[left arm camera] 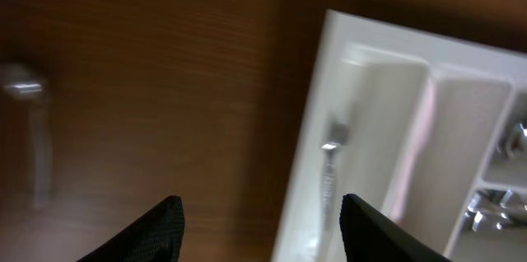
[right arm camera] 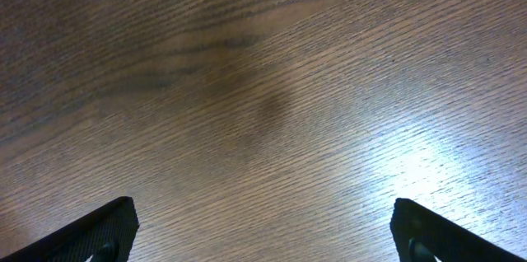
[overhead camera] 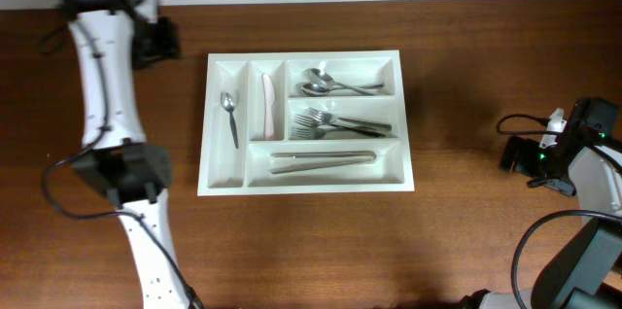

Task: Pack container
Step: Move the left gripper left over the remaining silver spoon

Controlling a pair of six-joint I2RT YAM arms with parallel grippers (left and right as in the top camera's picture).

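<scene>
Five compartments of the container (overhead camera: 405,154), frame centre, all hold cutlery (overhead camera: 335,126); packing appears incomplete. Fingers of left gripper (left arm camera: 262,233) and right gripper (right arm camera: 263,233) stand spread, empty.

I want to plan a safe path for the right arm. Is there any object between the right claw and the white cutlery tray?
Nothing visible stands in the way. Only the wooden table shows between the right claw, open near the table's right edge, and the right wall of the container.
</scene>
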